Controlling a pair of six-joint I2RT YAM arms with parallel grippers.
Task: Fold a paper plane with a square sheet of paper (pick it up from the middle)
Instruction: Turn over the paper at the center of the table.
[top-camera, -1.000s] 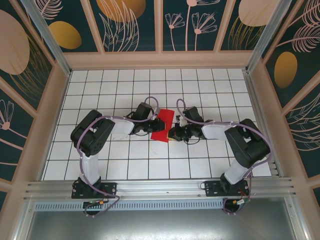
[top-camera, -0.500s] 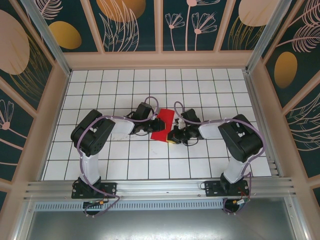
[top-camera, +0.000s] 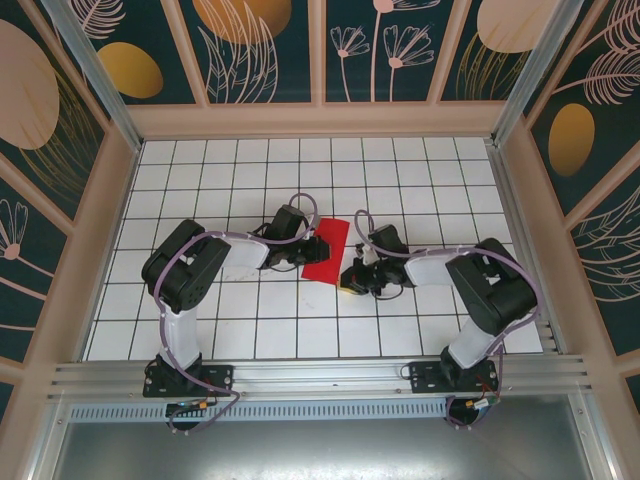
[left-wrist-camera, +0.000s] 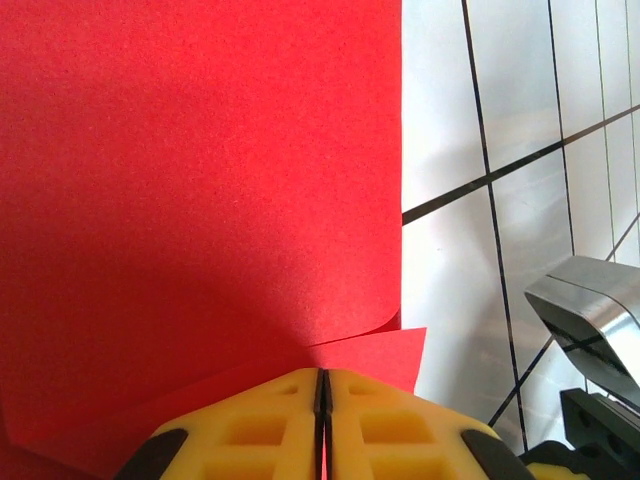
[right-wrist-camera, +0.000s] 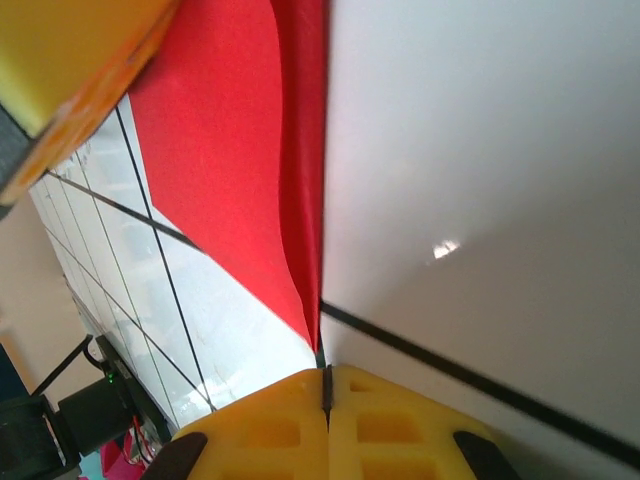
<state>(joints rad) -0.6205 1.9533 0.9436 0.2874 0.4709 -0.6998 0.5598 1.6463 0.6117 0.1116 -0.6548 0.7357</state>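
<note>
The folded square sheet of paper (top-camera: 330, 248) lies on the tiled table (top-camera: 250, 330). The left gripper (left-wrist-camera: 322, 375), fingers pressed together, sits over the sheet's edge, probably anchoring it. The right gripper (right-wrist-camera: 326, 372), likewise closed and empty, sits at the near corner, probably to sharpen the crease.

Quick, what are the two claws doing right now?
Left gripper: shut, tips against the red paper; a grip cannot be told.
Right gripper: shut, tips at the paper's corner.
</note>
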